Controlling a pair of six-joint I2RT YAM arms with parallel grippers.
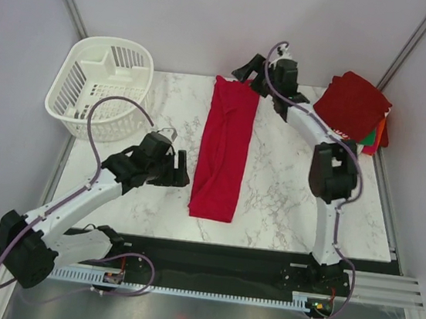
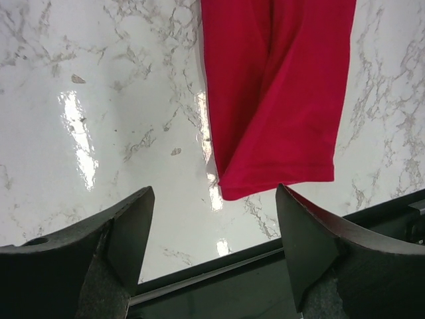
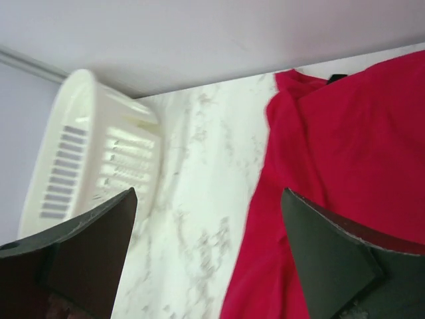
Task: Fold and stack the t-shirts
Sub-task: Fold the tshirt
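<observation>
A bright red t-shirt [image 1: 224, 149] lies folded into a long narrow strip down the middle of the marble table [image 1: 286, 200]; its near end shows in the left wrist view [image 2: 279, 93] and its collar end in the right wrist view [image 3: 345, 173]. My left gripper [image 1: 183, 170] hovers open just left of the strip's near end, nothing between its fingers. At the strip's far end my right gripper [image 1: 243, 71] stands open and empty. A stack of folded t-shirts [image 1: 355, 107], dark red on top with green and orange edges, sits at the far right.
A white slatted plastic basket [image 1: 102, 84] stands at the far left corner, also seen in the right wrist view [image 3: 93, 159]. The black front rail [image 2: 219, 279] runs along the table's near edge. Grey walls close in the back and sides.
</observation>
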